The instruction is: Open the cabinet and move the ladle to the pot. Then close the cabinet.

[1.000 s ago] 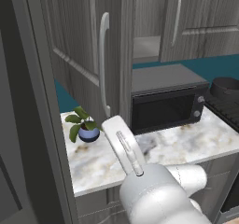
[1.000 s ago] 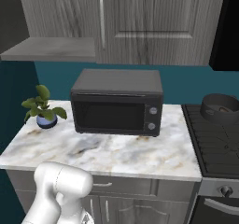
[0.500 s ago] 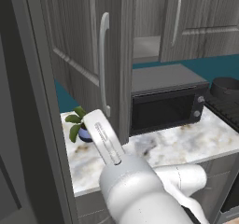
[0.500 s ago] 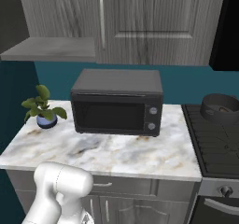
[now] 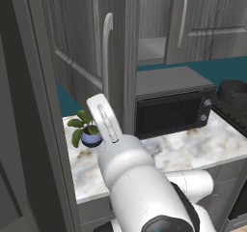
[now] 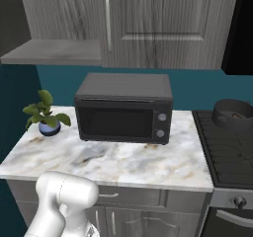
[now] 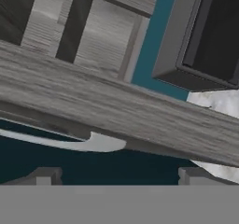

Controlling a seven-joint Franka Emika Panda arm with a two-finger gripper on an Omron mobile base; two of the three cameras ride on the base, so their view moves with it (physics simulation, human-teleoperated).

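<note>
Pincer [image 7: 119,174] gapes wide just beside the cabinet [image 5: 91,47] door's handle [image 7: 70,142]; swinging away could snag that open door

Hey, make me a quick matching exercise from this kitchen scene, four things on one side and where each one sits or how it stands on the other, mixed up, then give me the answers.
Things:
1. pot
2. microwave
3. potted plant
4. cabinet door

Places or states:
A. middle of the marble counter
B. swung open
C. on the stove
D. left end of the counter

Pairs: 1-C, 2-A, 3-D, 4-B
</note>
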